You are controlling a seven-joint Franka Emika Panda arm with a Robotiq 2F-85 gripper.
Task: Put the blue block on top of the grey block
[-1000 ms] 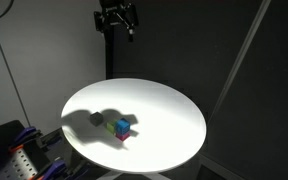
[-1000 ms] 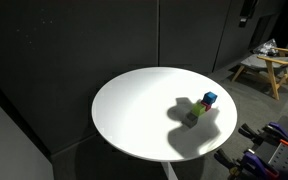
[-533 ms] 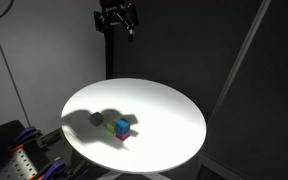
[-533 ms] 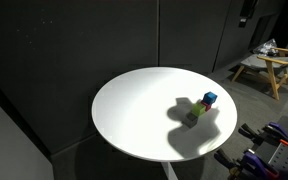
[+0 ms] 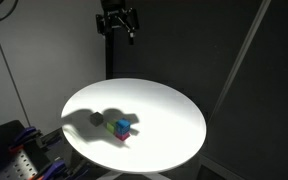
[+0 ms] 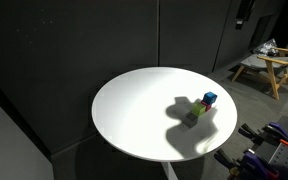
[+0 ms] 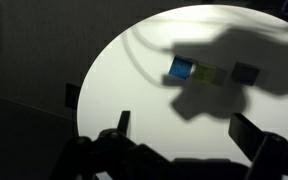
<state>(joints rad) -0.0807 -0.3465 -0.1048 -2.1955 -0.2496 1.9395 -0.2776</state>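
Gripper (image 7: 184, 126) open and empty, high up; shadow masks grey block (image 7: 246, 72), so I may misplace blue block (image 7: 180, 68).

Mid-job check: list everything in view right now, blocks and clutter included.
table: one, white, round, centre.
blue block: one, blue, one end of the row in the wrist view.
yellow-green block: one, beside the blue block.
grey block: one, dark grey, far end of the row, in shadow.
magenta block: one, against the blue block; exact relation unclear.
wooden armchair: one, pale, background.
gripper: one, black, open, high above the table.
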